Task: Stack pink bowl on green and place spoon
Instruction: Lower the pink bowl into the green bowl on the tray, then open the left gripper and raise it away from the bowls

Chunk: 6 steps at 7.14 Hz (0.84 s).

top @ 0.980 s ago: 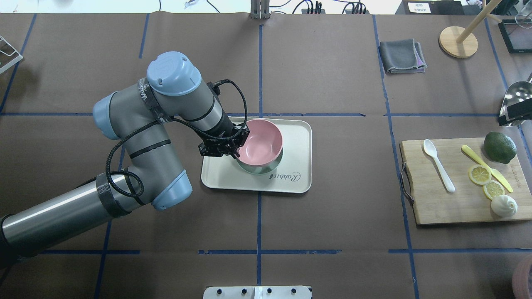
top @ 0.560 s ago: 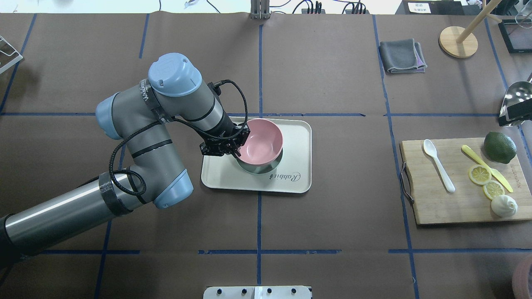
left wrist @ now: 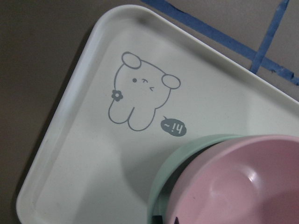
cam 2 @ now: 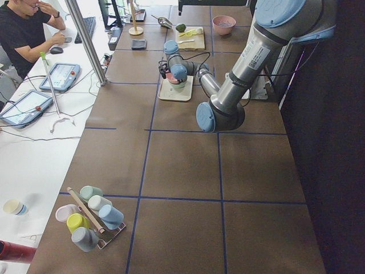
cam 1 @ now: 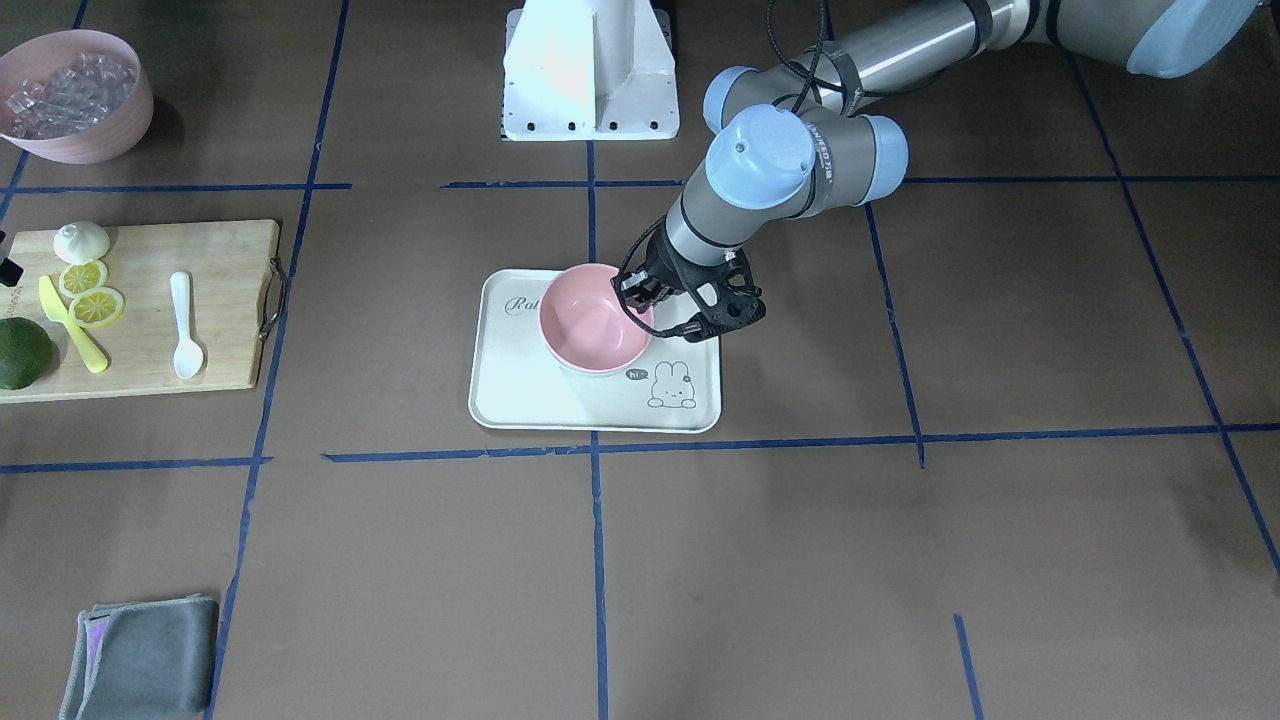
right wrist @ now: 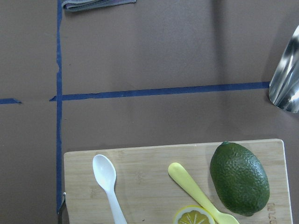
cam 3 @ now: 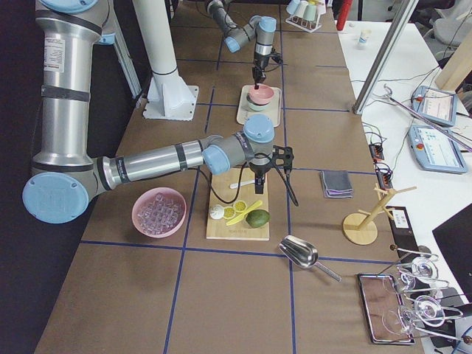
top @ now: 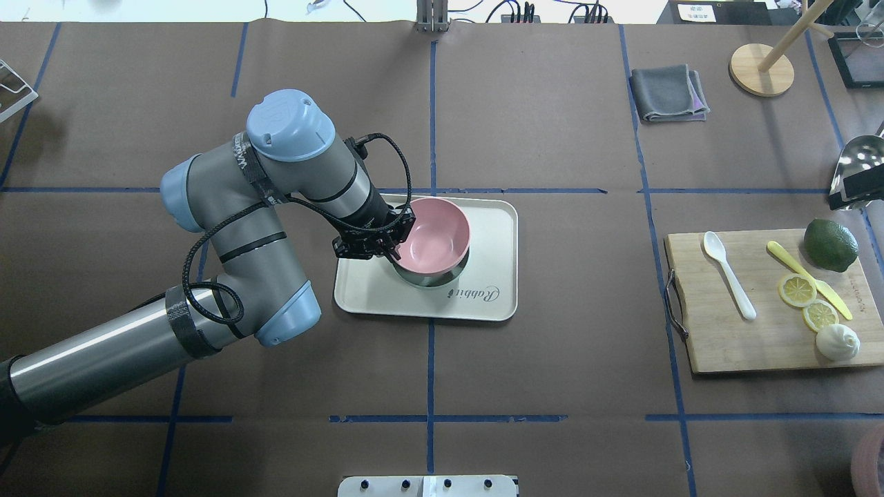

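Note:
The pink bowl [top: 435, 235] sits nested in the green bowl [top: 431, 279] on the cream rabbit tray [top: 483, 304]. The left wrist view shows the same: the pink bowl [left wrist: 243, 186] inside the green rim [left wrist: 161, 179]. My left gripper [top: 391, 247] is at the pink bowl's left rim and looks shut on it; it also shows in the front view [cam 1: 640, 295]. The white spoon [top: 728, 275] lies on the cutting board and shows in the right wrist view [right wrist: 106, 179]. My right gripper [cam 3: 258, 179] hangs above the board; it is open.
The wooden cutting board [top: 746, 338] at the right also holds an avocado [top: 830, 244], a yellow knife [top: 808, 279], lemon slices and a white bun. A metal scoop [top: 856, 162], a grey cloth [top: 668, 93] and a wooden stand [top: 761, 69] are at the far right. A pink ice bowl [cam 1: 70, 95] stands near the base.
The left arm has shifted very slightly. The pink bowl stays in the green bowl, and the gripper stays at its rim.

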### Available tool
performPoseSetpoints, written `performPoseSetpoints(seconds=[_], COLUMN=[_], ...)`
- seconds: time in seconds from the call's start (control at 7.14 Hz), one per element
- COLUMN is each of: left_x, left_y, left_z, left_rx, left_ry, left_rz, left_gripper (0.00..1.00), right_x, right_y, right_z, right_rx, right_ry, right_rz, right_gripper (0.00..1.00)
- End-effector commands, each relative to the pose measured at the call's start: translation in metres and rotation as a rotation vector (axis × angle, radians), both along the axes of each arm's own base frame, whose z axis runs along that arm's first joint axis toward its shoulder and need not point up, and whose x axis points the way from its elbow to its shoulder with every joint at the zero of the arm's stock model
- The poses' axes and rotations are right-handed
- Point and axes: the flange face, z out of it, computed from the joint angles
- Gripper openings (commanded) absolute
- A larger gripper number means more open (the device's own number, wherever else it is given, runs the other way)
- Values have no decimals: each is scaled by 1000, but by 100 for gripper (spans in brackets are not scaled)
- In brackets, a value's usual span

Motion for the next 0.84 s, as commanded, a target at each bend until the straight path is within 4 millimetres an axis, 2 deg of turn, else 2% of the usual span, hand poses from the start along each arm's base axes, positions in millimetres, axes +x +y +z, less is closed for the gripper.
performPoseSetpoints(seconds=[0.0,0.42,0.7], left_x=[-1,-3,-35], left_y=[0,-1,-27], left_z=[-4,0,0], left_rx=[17,21,-15], left_ry=[24,21,2], left_rz=[-2,1,-29], left_gripper=[100,100,100], right_x=[0,0,0], right_y=[1,2,0], right_z=[-1,-2,2], right_rx=[0,3,-3], right_ry=[-4,-3,10], right_rz=[-2,-1,6], right_gripper=[100,100,100])
